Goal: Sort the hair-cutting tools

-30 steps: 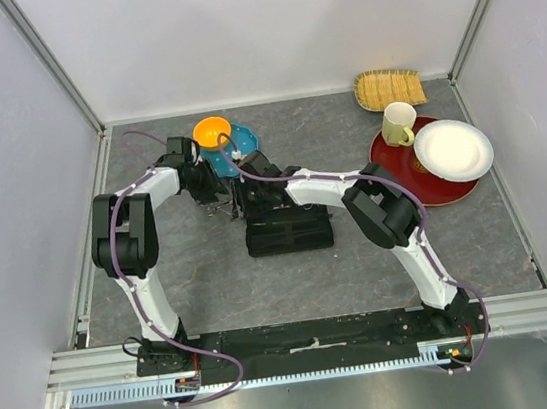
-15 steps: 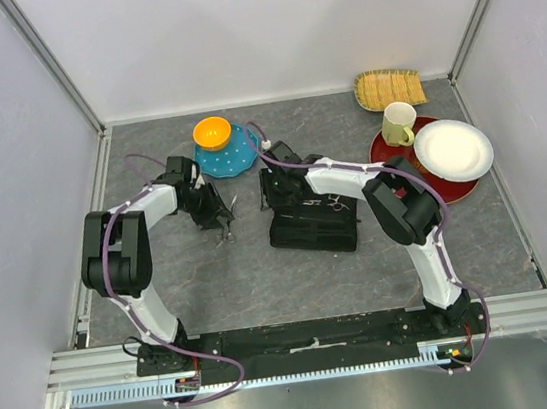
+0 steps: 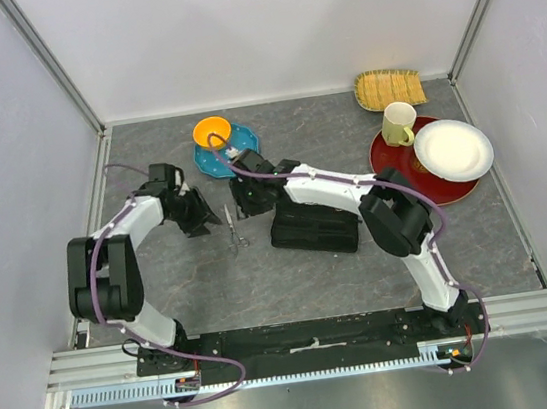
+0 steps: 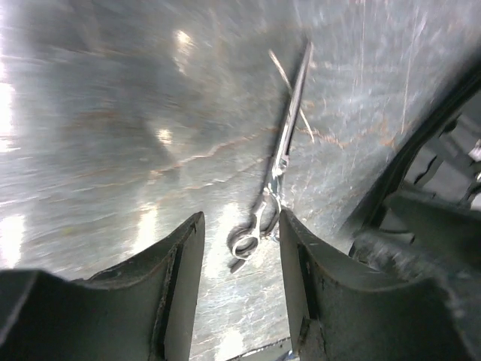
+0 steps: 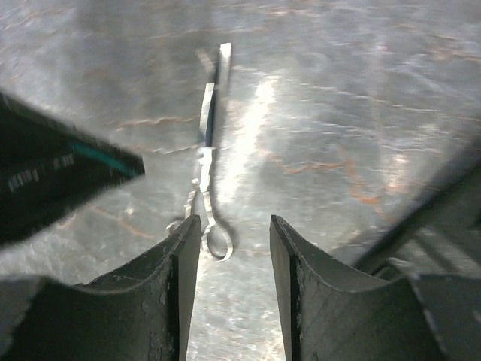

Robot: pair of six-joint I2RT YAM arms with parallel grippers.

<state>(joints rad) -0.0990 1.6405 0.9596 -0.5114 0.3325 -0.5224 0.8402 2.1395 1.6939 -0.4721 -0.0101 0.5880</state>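
One pair of slim silver scissors (image 3: 235, 230) lies flat on the grey table between my two grippers. My left gripper (image 3: 205, 218) is open and empty just left of it. In the left wrist view the scissors (image 4: 284, 143) lie ahead with the finger rings just beyond the open left gripper (image 4: 240, 219). My right gripper (image 3: 244, 204) is open and empty just up and right of the scissors. In the right wrist view the scissors (image 5: 207, 135) point away, one ring near the left finger of the right gripper (image 5: 235, 222). No combs and no second scissors show.
A flat black zip case (image 3: 315, 227) lies right of the scissors, partly under the right arm. A teal plate (image 3: 241, 144) with an orange bowl (image 3: 211, 131) sits behind. A red tray (image 3: 405, 172) with a mug (image 3: 399, 123) and white plate (image 3: 453, 150), and a wicker basket (image 3: 389, 88), stand far right.
The two grippers, close together a second ago, are still close. The left gripper has drawn back left, leaving the scissors on the table. The right gripper swung right, then back left. The case shifted right.
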